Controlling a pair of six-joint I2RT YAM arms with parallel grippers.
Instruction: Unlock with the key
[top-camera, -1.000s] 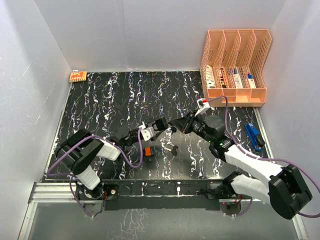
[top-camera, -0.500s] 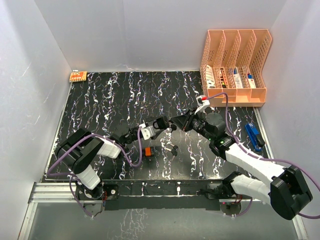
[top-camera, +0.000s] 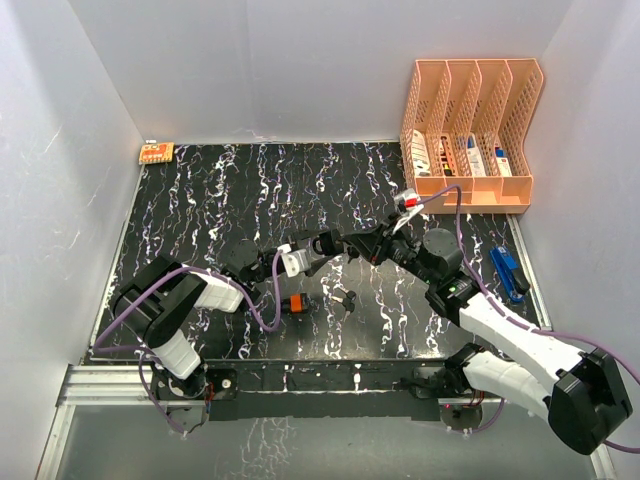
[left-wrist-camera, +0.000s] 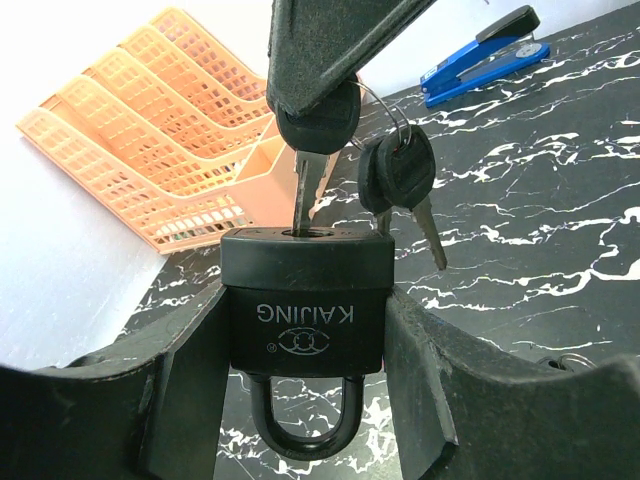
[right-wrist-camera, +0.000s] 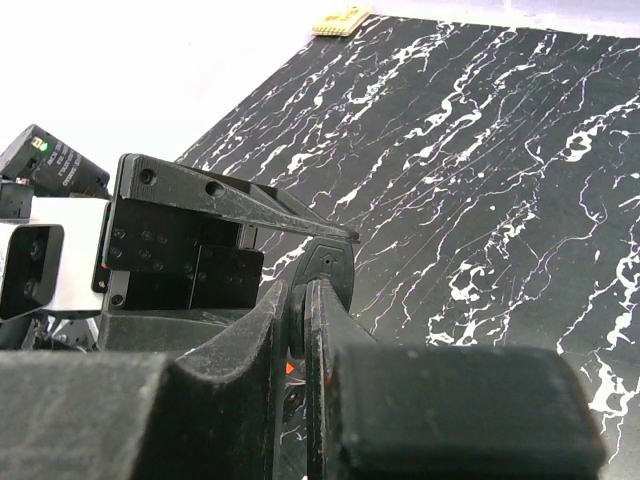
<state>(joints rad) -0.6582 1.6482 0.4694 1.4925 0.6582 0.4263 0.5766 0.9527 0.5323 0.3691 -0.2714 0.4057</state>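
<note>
A black padlock (left-wrist-camera: 305, 305) marked KAIJING sits between the fingers of my left gripper (left-wrist-camera: 305, 300), keyhole up and shackle down; the shackle looks closed. My right gripper (right-wrist-camera: 305, 300) is shut on the black head of a key (left-wrist-camera: 318, 120). The key's blade stands in the padlock's keyhole. Two spare keys (left-wrist-camera: 400, 170) hang from its ring beside the lock. In the top view my left gripper (top-camera: 322, 244) and right gripper (top-camera: 362, 245) meet tip to tip above the middle of the table. The key head also shows in the right wrist view (right-wrist-camera: 335, 270).
An orange file organizer (top-camera: 470, 130) stands at the back right. A blue stapler (top-camera: 508, 272) lies at the right edge. A small orange object (top-camera: 295, 304) and a small dark object (top-camera: 347, 298) lie on the table under the grippers. A small yellow item (top-camera: 156, 152) lies at the back left corner.
My right gripper has moved slightly right with the key, which was already at the padlock. The left gripper has held the padlock nearly still.
</note>
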